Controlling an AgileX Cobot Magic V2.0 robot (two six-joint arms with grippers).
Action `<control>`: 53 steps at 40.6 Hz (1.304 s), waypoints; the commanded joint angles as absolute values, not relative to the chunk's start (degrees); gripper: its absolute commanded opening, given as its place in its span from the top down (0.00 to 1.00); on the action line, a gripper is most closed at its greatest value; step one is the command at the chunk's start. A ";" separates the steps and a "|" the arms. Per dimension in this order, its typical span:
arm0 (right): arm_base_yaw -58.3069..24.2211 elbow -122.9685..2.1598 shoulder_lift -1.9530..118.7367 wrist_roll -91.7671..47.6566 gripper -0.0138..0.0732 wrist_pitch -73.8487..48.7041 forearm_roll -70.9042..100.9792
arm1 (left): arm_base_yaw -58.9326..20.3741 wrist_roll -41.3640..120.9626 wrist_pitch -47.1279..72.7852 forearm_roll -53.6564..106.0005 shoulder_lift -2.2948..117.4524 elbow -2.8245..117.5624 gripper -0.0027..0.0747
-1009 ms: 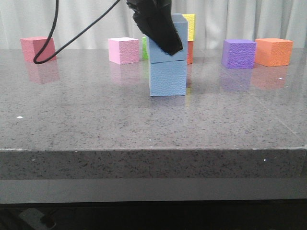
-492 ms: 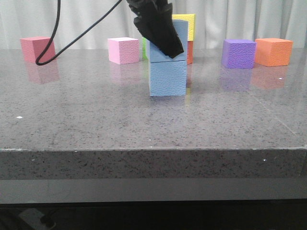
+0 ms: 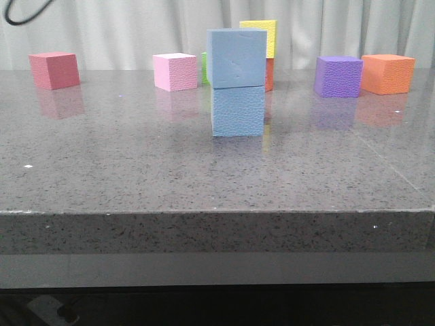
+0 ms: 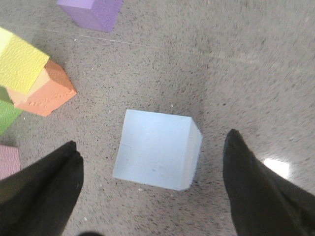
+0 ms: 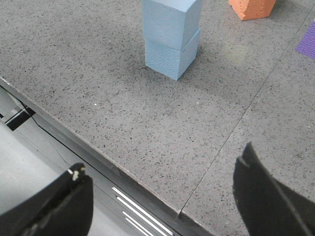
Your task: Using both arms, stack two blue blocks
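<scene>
Two pale blue blocks stand stacked in the middle of the table: the upper blue block (image 3: 236,58) rests on the lower blue block (image 3: 237,111), turned slightly askew. The stack also shows in the right wrist view (image 5: 171,37). In the left wrist view I look straight down on the top block (image 4: 156,148). My left gripper (image 4: 152,191) is open and empty, high above the stack, touching nothing. My right gripper (image 5: 162,196) is open and empty, above the table's front edge, well short of the stack. Neither gripper shows in the front view.
Along the back stand a red cube (image 3: 54,69), a pink cube (image 3: 175,71), a yellow cube (image 3: 262,35) on an orange-red one, a green cube behind the stack, a purple cube (image 3: 338,76) and an orange cube (image 3: 387,73). The table's front edge (image 5: 98,152) lies under my right gripper.
My left gripper has let go of the upper blue block and risen out of the front view. The block stays on the lower one.
</scene>
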State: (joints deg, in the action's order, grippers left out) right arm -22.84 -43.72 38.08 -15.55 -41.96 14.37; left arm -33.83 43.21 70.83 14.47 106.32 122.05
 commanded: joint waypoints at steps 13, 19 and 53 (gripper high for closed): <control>-22.45 -45.22 38.08 -16.04 0.16 -38.55 15.11 | -34.30 16.73 73.00 14.25 95.31 123.07 0.38; -22.45 -45.22 38.08 -16.04 0.16 -38.55 15.11 | -34.30 8.80 73.00 13.51 92.35 119.71 0.40; -22.45 -45.22 38.08 -16.04 0.16 -38.67 15.16 | -34.40 8.14 56.99 8.58 51.42 60.30 0.40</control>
State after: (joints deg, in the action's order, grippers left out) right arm -22.84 -43.72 38.08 -15.55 -41.96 14.37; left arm -33.83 8.89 61.83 8.01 54.63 62.25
